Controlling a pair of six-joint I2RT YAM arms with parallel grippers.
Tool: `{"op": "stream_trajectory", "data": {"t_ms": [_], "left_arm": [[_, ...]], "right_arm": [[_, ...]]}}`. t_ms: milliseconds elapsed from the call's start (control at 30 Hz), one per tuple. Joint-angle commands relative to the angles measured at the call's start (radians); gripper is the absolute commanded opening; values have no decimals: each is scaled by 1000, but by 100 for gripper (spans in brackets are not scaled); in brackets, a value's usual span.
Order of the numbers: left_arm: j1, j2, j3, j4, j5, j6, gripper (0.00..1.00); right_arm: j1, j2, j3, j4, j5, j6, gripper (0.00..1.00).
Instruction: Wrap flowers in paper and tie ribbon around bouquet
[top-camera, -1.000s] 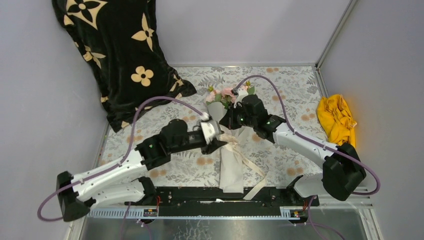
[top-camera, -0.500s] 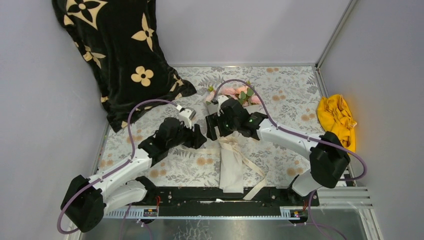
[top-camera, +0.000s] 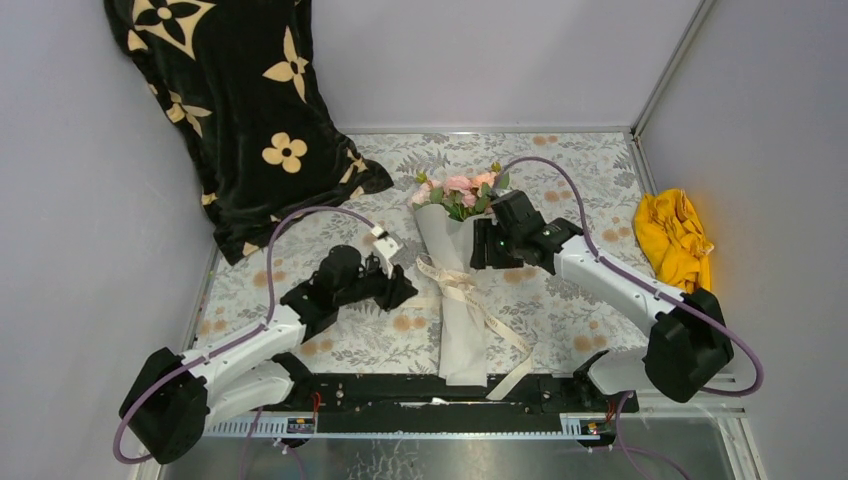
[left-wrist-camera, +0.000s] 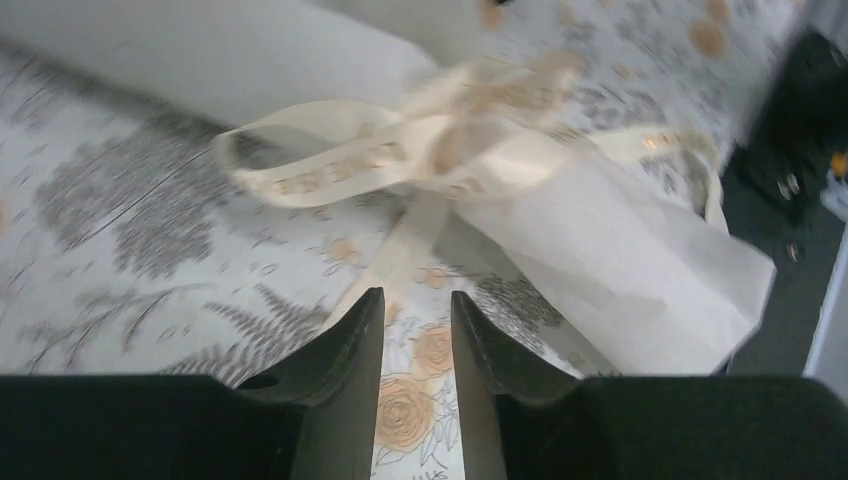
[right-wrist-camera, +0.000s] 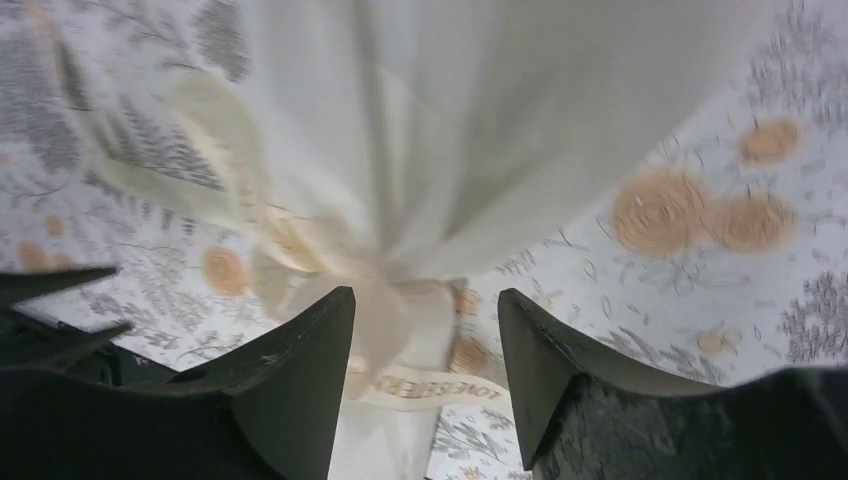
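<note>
Looking down from the top camera, you have the bouquet (top-camera: 452, 240) lying lengthwise on the grey leaf-patterned tablecloth (top-camera: 580, 180), midway between your two arms. The flowers (top-camera: 458, 188), pink roses with green leaves, are at the far end. The paper (top-camera: 462, 340) narrows toward you until its foot reaches the black rail (top-camera: 400, 385) at the near edge.

The ribbon (top-camera: 458, 280) is tied in a bow around the middle of the cone. One long tail runs off to the near right and ends at the rail.

Your left gripper (top-camera: 408, 292) sits just to the left of the bow, low over the cloth. In the left wrist view its fingers (left-wrist-camera: 352, 340) stand a narrow gap apart with only tablecloth showing between them, so it holds nothing. A ribbon tail lies just beyond the fingertips, and I cannot tell whether it touches them.

Your right gripper (top-camera: 478, 255) is just to the right of the cone, above the bow. Its fingers (right-wrist-camera: 300, 350) are spread wide, with paper and the knot visible past them, and nothing is clamped.

Gold capitals are printed along the ribbon. In the right wrist view one stretch appears to begin with "LOVE", and the rest is too blurred to read.

A black cloth (top-camera: 230, 100) with cream flower shapes hangs at the far left. A yellow cloth (top-camera: 675, 235) lies at the right edge, well apart from the bouquet.
</note>
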Motion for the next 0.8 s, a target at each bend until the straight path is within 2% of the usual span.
{"op": "stream_trajectory", "data": {"t_ms": [0,100,267,533,767], "left_arm": [[-120,12,-47,156,79,283,38],[-164,25,-69,205,67,366,42],[-166,58,-58,251,62,425,43],[-172,98,-24,248,93,446,43],[-176,106,-14,259,82,434,43]], "right_arm": [[-60,-15,-73,50,-148,106,62],[-64,14,-81,72,-205,110,59],[-66,35,-111,88,-224,121,40],[-66,37,-137,97,-253,129,35],[-65,27,-129,99,-288,120,0]]}}
